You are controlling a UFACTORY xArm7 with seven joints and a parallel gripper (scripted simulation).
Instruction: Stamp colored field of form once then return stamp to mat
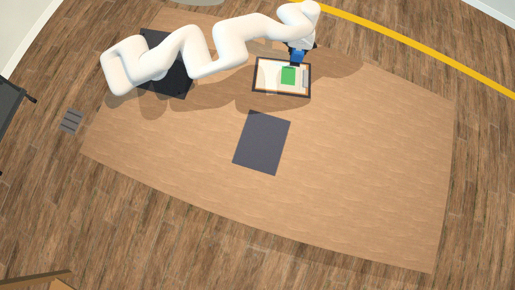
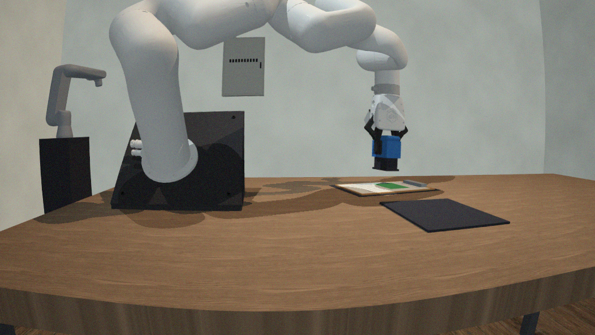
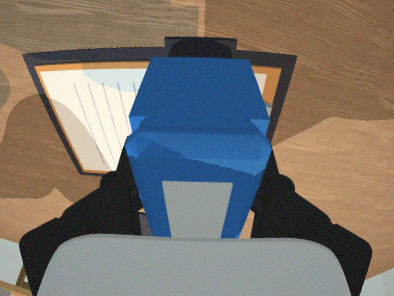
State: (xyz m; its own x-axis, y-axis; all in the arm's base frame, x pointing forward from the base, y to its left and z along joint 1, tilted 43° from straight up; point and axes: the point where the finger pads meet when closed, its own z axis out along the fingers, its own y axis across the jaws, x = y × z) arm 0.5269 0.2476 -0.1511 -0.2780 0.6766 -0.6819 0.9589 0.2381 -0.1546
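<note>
My gripper (image 2: 386, 144) is shut on the blue stamp (image 2: 387, 151) and holds it in the air, clear of the table. The stamp has a blue body and a dark base; it also shows in the overhead view (image 1: 297, 56) and fills the middle of the wrist view (image 3: 196, 144). Below it lies the form (image 1: 282, 76) on a dark-rimmed clipboard, with its green field (image 1: 288, 76) bare of any mark. In the side view the green field (image 2: 391, 185) lies a little below the stamp's base. The dark grey mat (image 1: 261, 142) lies nearer the table's front, with nothing on it.
The arm's black base block (image 2: 187, 162) stands at the left of the table. A grey clip (image 1: 305, 78) sits on the clipboard's right edge. A dark pedestal with a grey robot arm stands behind the table's left end.
</note>
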